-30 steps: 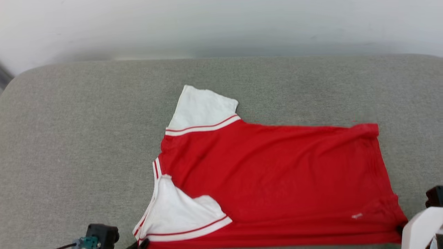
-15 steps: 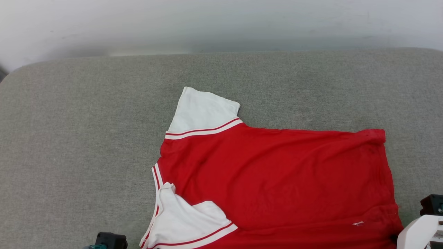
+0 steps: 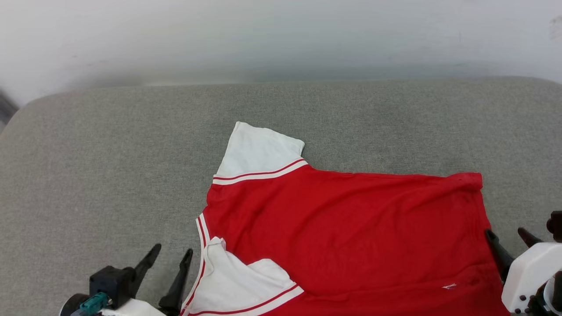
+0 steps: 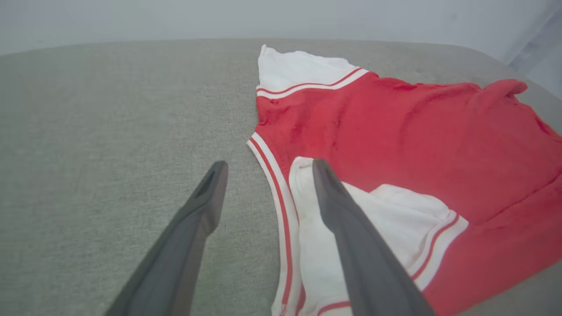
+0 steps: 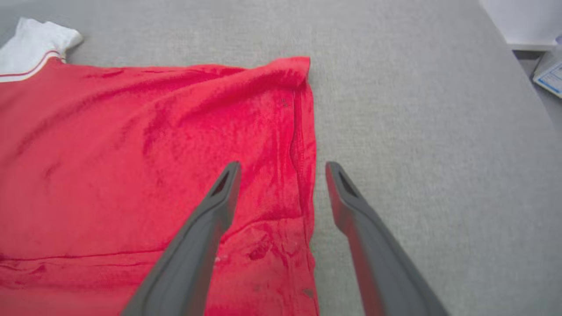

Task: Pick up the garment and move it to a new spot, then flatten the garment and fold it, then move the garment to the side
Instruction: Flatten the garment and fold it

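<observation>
Garment (image 3: 351,228) lies spread on grey padded surface (image 3: 109,175), centre-right, near edge running out of head view. Plain red side up. Neck end twd left, hem twd right. Far sleeve (image 3: 259,149) lies flat, pointing away; near sleeve (image 3: 239,276) is folded back over the red body. Some wrinkles at far-right corner.

L gripper (image 3: 172,250) near left, at neck end. Jaws apart, nothing between them but the striped trim edge: one finger over bare grey, other over near sleeve. Contact w/ cloth: can't tell.

R gripper (image 3: 504,231) near right, at hem. Jaws apart, straddling hem edge, one finger over red cloth, other over grey. Holding nothing.
</observation>
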`<state>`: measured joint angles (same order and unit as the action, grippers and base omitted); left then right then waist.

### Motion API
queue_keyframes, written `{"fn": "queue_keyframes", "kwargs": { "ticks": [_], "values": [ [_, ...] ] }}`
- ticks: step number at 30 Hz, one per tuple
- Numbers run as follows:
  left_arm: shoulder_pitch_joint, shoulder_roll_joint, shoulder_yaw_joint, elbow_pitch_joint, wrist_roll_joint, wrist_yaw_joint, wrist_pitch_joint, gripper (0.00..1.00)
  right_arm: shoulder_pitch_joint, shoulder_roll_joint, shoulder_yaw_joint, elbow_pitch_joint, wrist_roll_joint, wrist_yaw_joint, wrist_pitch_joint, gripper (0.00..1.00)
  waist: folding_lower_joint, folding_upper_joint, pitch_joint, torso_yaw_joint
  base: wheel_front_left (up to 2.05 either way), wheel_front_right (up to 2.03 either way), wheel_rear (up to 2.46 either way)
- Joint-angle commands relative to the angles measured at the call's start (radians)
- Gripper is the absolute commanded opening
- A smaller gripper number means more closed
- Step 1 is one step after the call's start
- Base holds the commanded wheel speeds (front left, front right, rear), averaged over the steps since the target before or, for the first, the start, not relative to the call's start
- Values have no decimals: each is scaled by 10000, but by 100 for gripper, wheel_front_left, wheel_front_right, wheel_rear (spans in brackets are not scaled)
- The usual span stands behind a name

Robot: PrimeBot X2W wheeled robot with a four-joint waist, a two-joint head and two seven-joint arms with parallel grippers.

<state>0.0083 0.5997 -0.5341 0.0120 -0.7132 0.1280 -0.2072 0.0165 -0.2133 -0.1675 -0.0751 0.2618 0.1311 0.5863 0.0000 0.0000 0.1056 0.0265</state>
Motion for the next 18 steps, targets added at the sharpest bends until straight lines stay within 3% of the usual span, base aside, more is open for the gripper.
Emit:
{"fn": "queue_keyframes", "kwargs": {
  "ticks": [1, 4, 10, 18],
  "values": [
    [-204, -47, 125, -92, 176, 62, -192, 100, -56, -102, 92, -94, 31, -7, -314, 100, 0, 0, -42, -9, 0, 0, 0],
    [-275, -346, 564, -324, 544, 257, -512, 100, -120, 58, 210, -283, 283, -6, -1285, 100, 0, 0, -83, -10, 0, 0, 0],
    [-81, -1215, 1854, -1153, 1434, 11, -588, 100, -103, 87, 549, -407, 203, -6, -3392, 100, 0, 0, -85, -28, 0, 0, 0],
    [83, -2008, 3037, -1279, 2389, -979, -579, 100, -234, 546, 1052, -360, 97, -6, -5777, 100, 0, 0, 161, -257, 0, 0, 0]
  ]
}}
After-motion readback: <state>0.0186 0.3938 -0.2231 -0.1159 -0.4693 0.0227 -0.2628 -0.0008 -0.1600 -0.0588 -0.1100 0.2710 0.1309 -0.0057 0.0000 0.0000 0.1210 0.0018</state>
